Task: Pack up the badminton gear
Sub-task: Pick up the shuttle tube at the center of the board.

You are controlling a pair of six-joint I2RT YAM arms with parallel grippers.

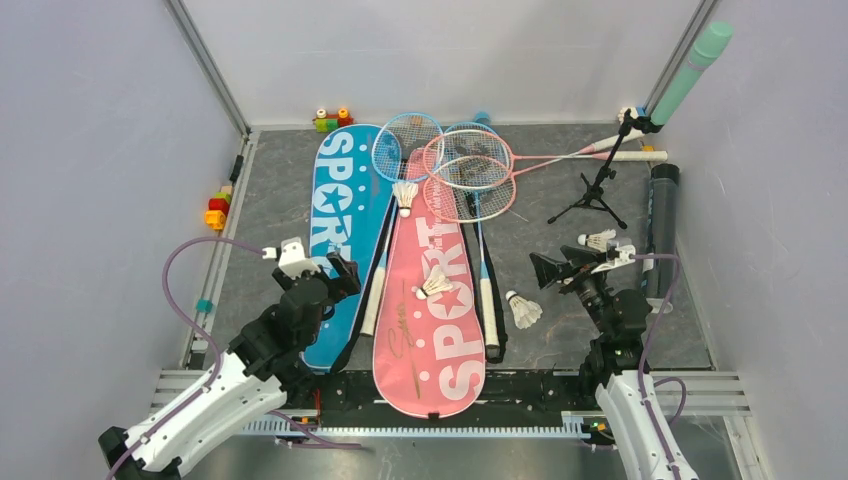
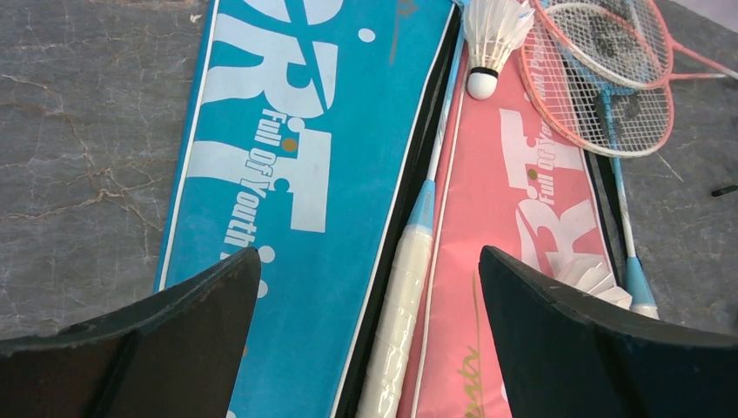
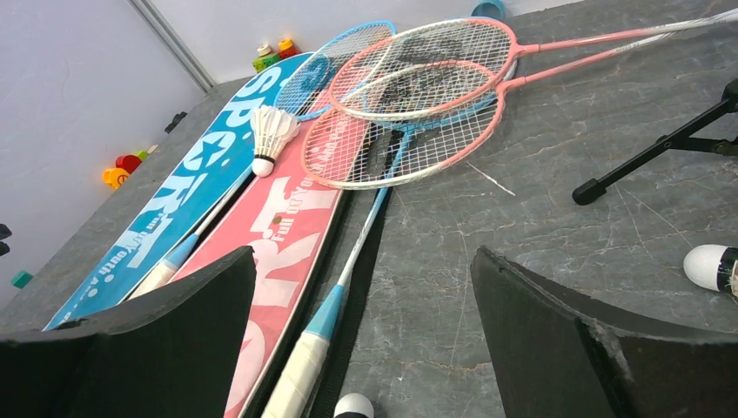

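A blue SPORT bag [image 1: 340, 230] and a pink SPORT bag [image 1: 430, 310] lie side by side in the middle of the table. Several blue and pink rackets [image 1: 467, 158] overlap at their far ends. One white handle [image 2: 400, 287] lies in the gap between the bags. Several shuttlecocks are scattered: one on the pink bag's top [image 1: 405, 195], one mid-bag [image 1: 434, 285], two on the table [image 1: 523, 309]. The dark tube [image 1: 660, 225] lies along the right edge. My left gripper [image 1: 335, 275] hovers open over the blue bag [image 2: 287, 131]. My right gripper [image 1: 560, 268] is open above bare table, holding nothing.
A black tripod stand [image 1: 597, 190] stands at the back right, holding a green cylinder [image 1: 692, 70] that leans into the corner. Toy blocks sit at the back wall [image 1: 332, 120] and the left edge [image 1: 218, 208]. A shuttlecock [image 1: 598, 240] lies just beyond the right gripper.
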